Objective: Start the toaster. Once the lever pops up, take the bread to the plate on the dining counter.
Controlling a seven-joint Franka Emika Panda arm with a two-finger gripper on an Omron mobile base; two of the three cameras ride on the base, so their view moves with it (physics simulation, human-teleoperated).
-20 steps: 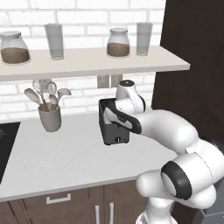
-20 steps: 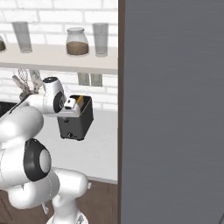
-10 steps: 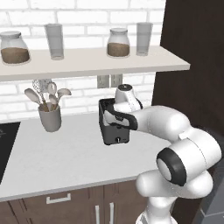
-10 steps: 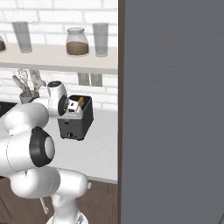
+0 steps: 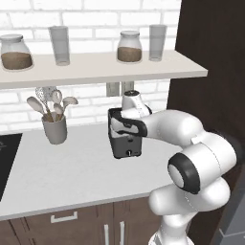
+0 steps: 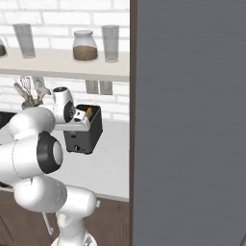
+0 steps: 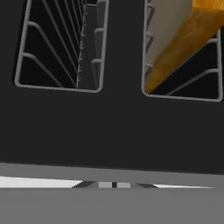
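The dark toaster (image 5: 127,145) stands on the pale worktop (image 5: 62,177) by the brick wall, its narrow front face toward the cabinets. My gripper (image 5: 126,126) hangs pointing down just in front of its top front edge, and in the right base view the gripper (image 6: 79,116) sits at the near top edge of the toaster (image 6: 85,136). The bread (image 7: 183,41), orange-tan, stands in the right-hand slot in the hand view, and a corner of the bread (image 6: 89,113) pokes up. The other slot (image 7: 61,43) is bare wire. My gripper (image 7: 113,185) is shut with nothing held. The plate and the dining counter are out of view.
A grey utensil cup (image 5: 55,130) with spoons stands left of the toaster. Close above, a shelf (image 5: 100,67) carries jars and glasses. A black cooktop (image 5: 6,158) lies at the far left. A tall dark cabinet (image 5: 213,72) walls off the right, and a grey panel (image 6: 192,120) blocks the right base view.
The hand has sunk slightly and shifted left by the toaster's top front edge, while the elbow has risen. The toaster and bread have stayed put.
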